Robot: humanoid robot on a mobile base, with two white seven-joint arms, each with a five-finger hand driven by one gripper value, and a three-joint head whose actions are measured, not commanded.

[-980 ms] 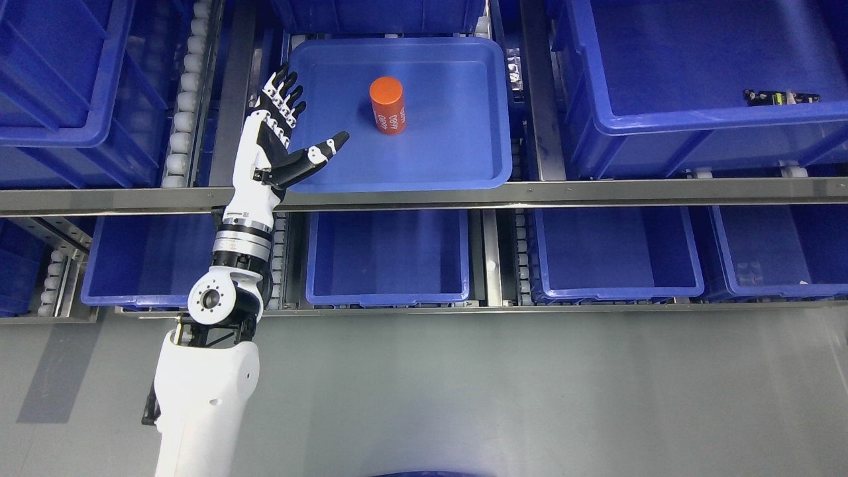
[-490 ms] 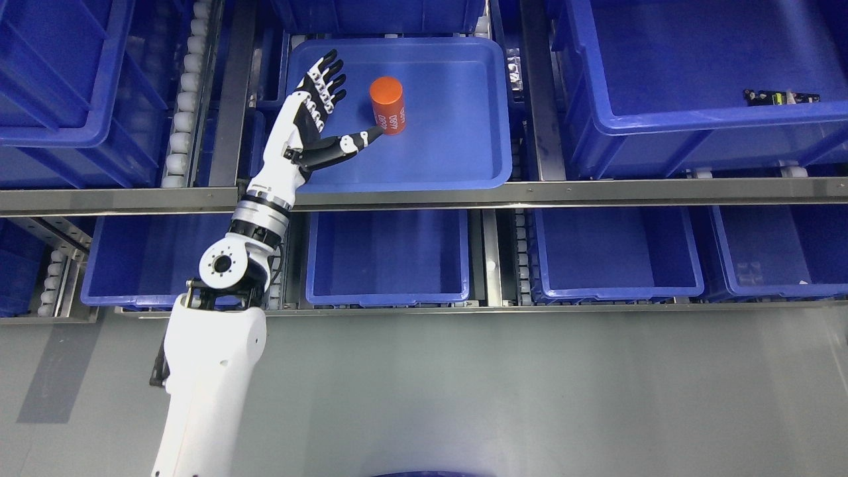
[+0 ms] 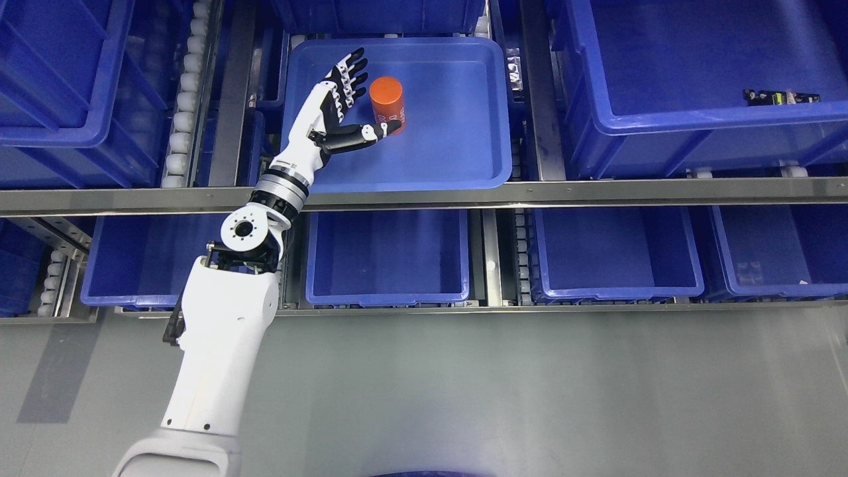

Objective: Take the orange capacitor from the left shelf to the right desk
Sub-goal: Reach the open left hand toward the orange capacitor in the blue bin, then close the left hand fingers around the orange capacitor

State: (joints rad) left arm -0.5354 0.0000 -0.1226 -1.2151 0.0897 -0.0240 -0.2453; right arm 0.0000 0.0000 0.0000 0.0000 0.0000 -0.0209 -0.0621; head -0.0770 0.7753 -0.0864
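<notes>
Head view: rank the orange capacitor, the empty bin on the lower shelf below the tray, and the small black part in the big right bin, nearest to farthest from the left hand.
1. orange capacitor: in the tray, right beside the open left hand.
2. empty bin: lower shelf, below the hand.
3. small black part: far right.

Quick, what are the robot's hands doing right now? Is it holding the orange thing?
Left hand: open, fingers spread beside the orange capacitor, thumb in front of it, not gripping yet.
Right hand: not in view.
</notes>
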